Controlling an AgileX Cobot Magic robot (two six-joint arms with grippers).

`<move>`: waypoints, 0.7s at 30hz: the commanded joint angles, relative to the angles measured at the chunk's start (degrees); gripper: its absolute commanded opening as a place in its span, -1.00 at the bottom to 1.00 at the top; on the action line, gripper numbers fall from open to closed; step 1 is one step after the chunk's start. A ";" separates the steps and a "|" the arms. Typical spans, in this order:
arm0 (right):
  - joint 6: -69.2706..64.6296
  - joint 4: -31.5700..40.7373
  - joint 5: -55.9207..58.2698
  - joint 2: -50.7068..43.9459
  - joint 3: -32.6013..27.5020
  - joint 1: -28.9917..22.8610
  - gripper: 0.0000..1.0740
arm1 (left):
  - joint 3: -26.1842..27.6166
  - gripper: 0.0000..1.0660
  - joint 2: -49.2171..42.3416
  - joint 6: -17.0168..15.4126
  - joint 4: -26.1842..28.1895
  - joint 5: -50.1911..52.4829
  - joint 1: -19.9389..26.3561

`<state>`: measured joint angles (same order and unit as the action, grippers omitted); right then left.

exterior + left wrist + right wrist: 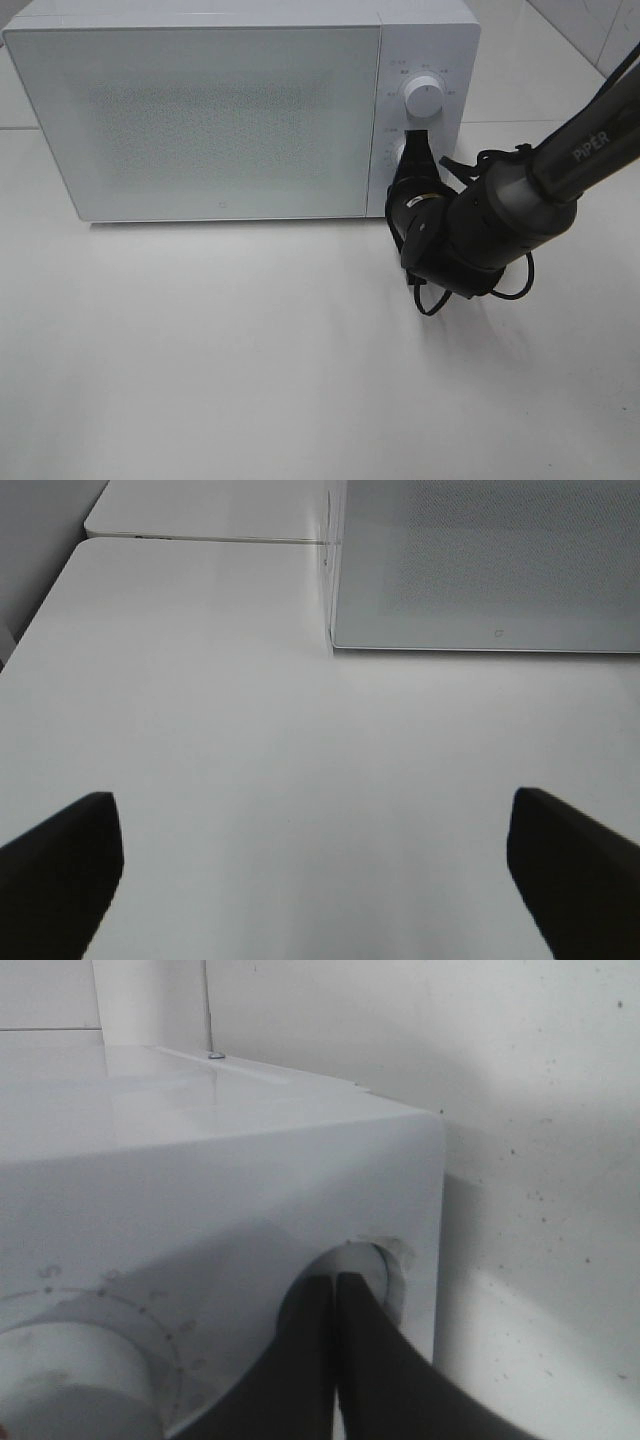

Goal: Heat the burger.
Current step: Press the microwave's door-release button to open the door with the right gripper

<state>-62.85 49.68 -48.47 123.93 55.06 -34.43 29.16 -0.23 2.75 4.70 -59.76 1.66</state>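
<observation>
White microwave (200, 110) is shut — no burger shows, maybe inside. Right claw (418, 150), pinched shut, pokes the lower knob (401, 152) at 4 o'clock; smooth tips could slip off. Left claw (312, 815) gapes, empty.

A white microwave (200, 110) stands before me at 12 o'clock on the white table (250, 380), with its speckled door (190, 120) shut. At 3 o'clock from the door is the control panel (440, 60), carrying a round upper knob (424, 98). A lower knob (399, 150) sits near the upper one at its 7 o'clock, half hidden.
</observation>
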 commanded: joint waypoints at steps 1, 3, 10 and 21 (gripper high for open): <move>2.41 -2.64 -10.37 -0.34 4.53 2.52 -1.00 | -0.23 0.87 -1.09 -0.06 -0.06 0.29 0.06; 2.64 -2.64 -10.43 -0.34 4.98 2.52 -1.00 | -0.23 0.87 -1.09 -0.06 -0.06 0.29 0.06; 6.19 -2.01 -15.13 -0.34 8.48 3.44 -1.00 | -0.23 0.87 -1.09 -0.06 -0.06 0.29 0.06; 5.90 -1.78 -13.81 -0.86 8.14 3.55 -1.00 | -0.23 0.87 -1.09 -0.06 -0.06 0.29 0.06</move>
<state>-56.84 55.75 -46.47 124.73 58.67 -33.86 29.16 -0.23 2.75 4.70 -59.76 1.66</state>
